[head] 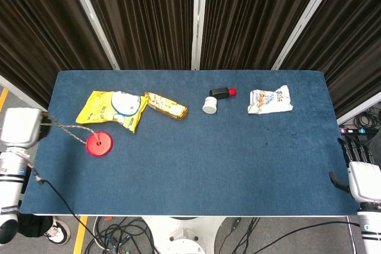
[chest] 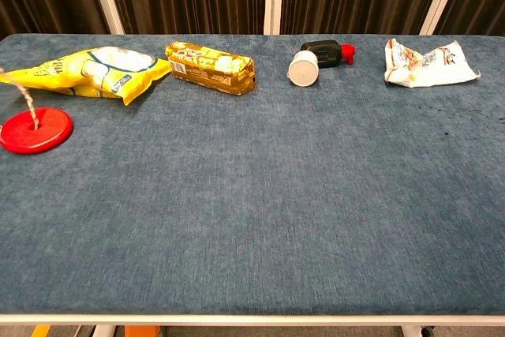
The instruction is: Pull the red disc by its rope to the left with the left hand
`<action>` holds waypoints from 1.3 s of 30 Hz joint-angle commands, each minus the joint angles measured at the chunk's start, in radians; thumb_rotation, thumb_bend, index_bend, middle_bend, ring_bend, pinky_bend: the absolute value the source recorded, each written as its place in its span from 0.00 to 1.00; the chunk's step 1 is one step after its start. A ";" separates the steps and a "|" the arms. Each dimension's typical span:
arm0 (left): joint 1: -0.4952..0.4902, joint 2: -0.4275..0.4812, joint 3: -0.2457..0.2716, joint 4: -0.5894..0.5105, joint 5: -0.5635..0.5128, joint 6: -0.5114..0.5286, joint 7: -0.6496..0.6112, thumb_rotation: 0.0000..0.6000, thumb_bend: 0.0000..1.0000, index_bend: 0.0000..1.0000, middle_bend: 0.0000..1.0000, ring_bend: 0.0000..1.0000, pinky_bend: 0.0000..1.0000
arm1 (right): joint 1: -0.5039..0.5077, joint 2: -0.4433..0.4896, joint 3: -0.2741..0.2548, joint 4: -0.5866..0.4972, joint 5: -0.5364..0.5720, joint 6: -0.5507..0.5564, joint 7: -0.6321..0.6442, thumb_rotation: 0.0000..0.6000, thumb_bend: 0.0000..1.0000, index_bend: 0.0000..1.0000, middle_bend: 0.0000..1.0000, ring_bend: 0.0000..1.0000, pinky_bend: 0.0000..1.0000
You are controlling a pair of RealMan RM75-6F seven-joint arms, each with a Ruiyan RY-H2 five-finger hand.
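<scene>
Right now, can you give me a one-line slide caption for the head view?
Red disc lies near the table's left edge, its rope running to the left arm, with snack packets behind.

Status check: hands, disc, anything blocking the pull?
Left hand at the table's left edge, closed on the rope. Right hand idle off table edge. Red disc near left edge, just short of yellow bag.

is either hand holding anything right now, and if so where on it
The rope of the red disc runs off to the left arm at the table edge, where the left hand holds its end. The right hand holds nothing.
</scene>
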 commanded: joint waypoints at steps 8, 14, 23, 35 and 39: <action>-0.077 -0.129 0.062 0.044 0.162 -0.130 -0.036 1.00 0.35 0.77 0.90 0.64 0.72 | -0.004 -0.002 -0.001 0.019 0.014 -0.008 0.018 1.00 0.22 0.00 0.00 0.00 0.00; -0.128 -0.071 0.090 0.017 0.097 -0.316 -0.047 1.00 0.22 0.14 0.10 0.08 0.44 | -0.004 -0.006 -0.001 0.034 0.018 -0.014 0.034 1.00 0.22 0.00 0.00 0.00 0.00; -0.099 0.003 0.088 -0.074 0.082 -0.287 -0.077 1.00 0.13 0.08 0.00 0.00 0.27 | -0.003 -0.009 0.000 0.045 0.014 -0.012 0.048 1.00 0.22 0.00 0.00 0.00 0.00; 0.175 -0.066 0.145 -0.014 0.199 0.161 -0.073 1.00 0.10 0.09 0.00 0.00 0.26 | -0.026 -0.015 -0.012 0.036 -0.025 0.047 0.037 1.00 0.21 0.00 0.00 0.00 0.00; 0.268 -0.123 0.184 0.073 0.224 0.250 -0.115 1.00 0.12 0.09 0.01 0.00 0.25 | -0.041 -0.026 -0.026 0.036 -0.047 0.071 0.028 1.00 0.21 0.00 0.00 0.00 0.00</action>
